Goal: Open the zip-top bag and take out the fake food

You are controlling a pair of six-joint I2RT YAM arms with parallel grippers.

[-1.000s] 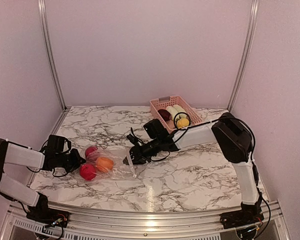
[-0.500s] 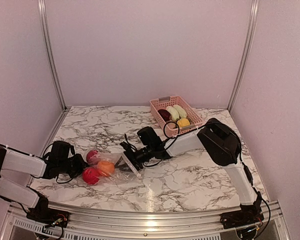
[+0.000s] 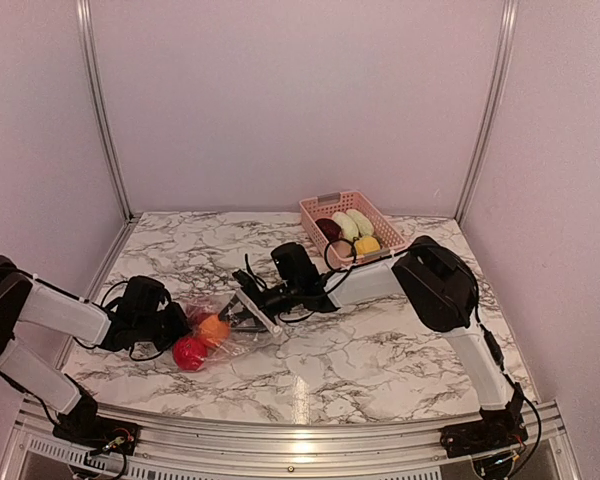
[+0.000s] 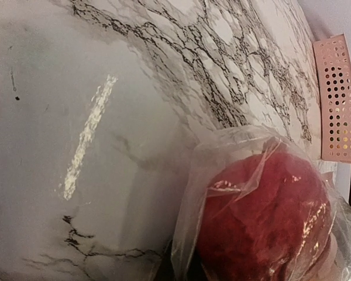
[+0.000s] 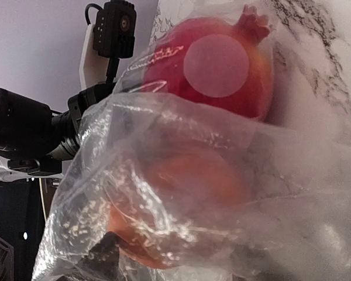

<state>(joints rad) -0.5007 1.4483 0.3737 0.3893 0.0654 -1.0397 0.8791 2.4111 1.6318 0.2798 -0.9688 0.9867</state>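
Note:
The zip-top bag point(image 3: 232, 336) lies crumpled at the front left of the table with fake food inside: a red fruit point(image 3: 190, 352) and an orange one point(image 3: 213, 328). My left gripper point(image 3: 175, 326) is shut on the bag's left end; in the left wrist view the plastic point(image 4: 207, 175) runs down to the jaws beside a dark red fruit point(image 4: 263, 222). My right gripper point(image 3: 242, 312) is open at the bag's right end. Its wrist view looks through the bag point(image 5: 292, 175) at the orange fruit point(image 5: 187, 193), close to the jaws, and a red pomegranate point(image 5: 216, 64) beyond.
A pink slatted basket point(image 3: 310, 215) stands at the back right and holds more fake food, including a yellow piece point(image 3: 365, 243). Its side shows in the left wrist view point(image 4: 336, 99). The left arm's camera point(image 5: 114, 26) sits just left of the bag.
My right gripper has moved left along the bag and its jaws have spread. My left gripper has slid right with the bag's end, and the fruit shifted right with it.

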